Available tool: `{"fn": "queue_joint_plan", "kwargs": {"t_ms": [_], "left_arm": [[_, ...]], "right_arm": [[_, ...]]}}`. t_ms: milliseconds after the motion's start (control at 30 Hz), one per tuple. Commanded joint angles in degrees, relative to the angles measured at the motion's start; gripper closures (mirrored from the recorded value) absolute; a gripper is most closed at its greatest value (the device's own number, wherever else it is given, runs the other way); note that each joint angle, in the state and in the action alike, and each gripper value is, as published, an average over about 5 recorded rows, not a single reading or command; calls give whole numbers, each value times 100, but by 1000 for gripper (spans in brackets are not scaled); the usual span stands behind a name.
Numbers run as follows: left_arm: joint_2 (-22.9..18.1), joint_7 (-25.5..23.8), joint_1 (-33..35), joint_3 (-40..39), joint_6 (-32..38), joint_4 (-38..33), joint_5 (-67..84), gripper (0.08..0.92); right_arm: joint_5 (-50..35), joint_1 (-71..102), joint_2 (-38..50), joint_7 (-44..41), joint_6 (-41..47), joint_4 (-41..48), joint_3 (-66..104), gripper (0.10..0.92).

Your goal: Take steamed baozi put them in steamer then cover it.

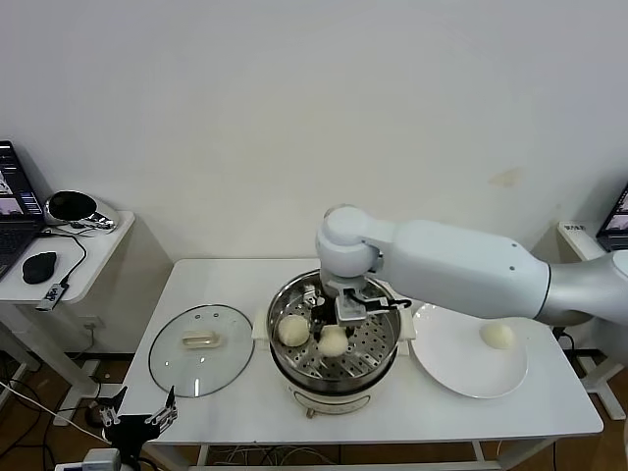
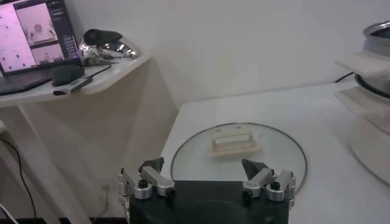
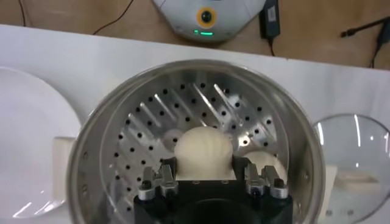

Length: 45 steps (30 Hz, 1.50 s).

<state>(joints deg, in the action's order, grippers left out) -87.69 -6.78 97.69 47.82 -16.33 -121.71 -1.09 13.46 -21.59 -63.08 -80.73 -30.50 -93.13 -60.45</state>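
The steamer (image 1: 377, 365) stands mid-table with its perforated tray (image 3: 152, 115) showing. My right gripper (image 1: 340, 312) reaches down into it, shut on a cream-white baozi (image 3: 203, 151), which hangs just above the tray (image 1: 334, 340). A second baozi (image 1: 292, 330) sits on the tray beside it (image 3: 267, 163). Another baozi (image 1: 497, 336) lies on the white plate (image 1: 451, 363) to the steamer's right. The glass cover (image 1: 201, 351) lies flat on the table left of the steamer, handle up (image 2: 234, 141). My left gripper (image 1: 142, 417) hangs open, raised by the table's front-left corner, with its tips (image 2: 202, 165) pointing at the cover.
A side table with a laptop (image 1: 12, 211), mouse (image 1: 39, 266) and headset (image 1: 71, 206) stands at the far left. The steamer's black cord runs off behind it. The plate (image 3: 30, 152) lies close against the steamer's side handle.
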Motion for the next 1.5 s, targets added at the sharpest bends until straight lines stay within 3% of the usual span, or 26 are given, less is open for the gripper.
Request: {"fn": "queue_joint_plan", "kwargs": {"t_ms": [33, 667, 867, 1067, 1300, 1500], "left_arm": [[-2, -2, 1, -5, -2, 30, -1, 177], [-21, 5, -18, -34, 3, 102, -29, 177], [-29, 4, -26, -44, 5, 114, -28, 177], [-16, -16, -34, -42, -4, 77, -20, 177], [36, -192, -69, -48, -26, 47, -19, 177], [115, -236, -85, -116, -71, 70, -18, 177]], "right_arm": [[161, 248, -50, 45, 66, -40, 10, 461], [17, 431, 5, 181, 186, 14, 53, 458], [-102, 277, 46, 228, 220, 18, 135, 344], [-812, -259, 326, 248, 501, 47, 489, 215], [-2153, -1313, 1381, 1439, 2422, -34, 4, 203], [-2556, -1310, 2141, 1087, 4197, 401, 115, 203]]}}
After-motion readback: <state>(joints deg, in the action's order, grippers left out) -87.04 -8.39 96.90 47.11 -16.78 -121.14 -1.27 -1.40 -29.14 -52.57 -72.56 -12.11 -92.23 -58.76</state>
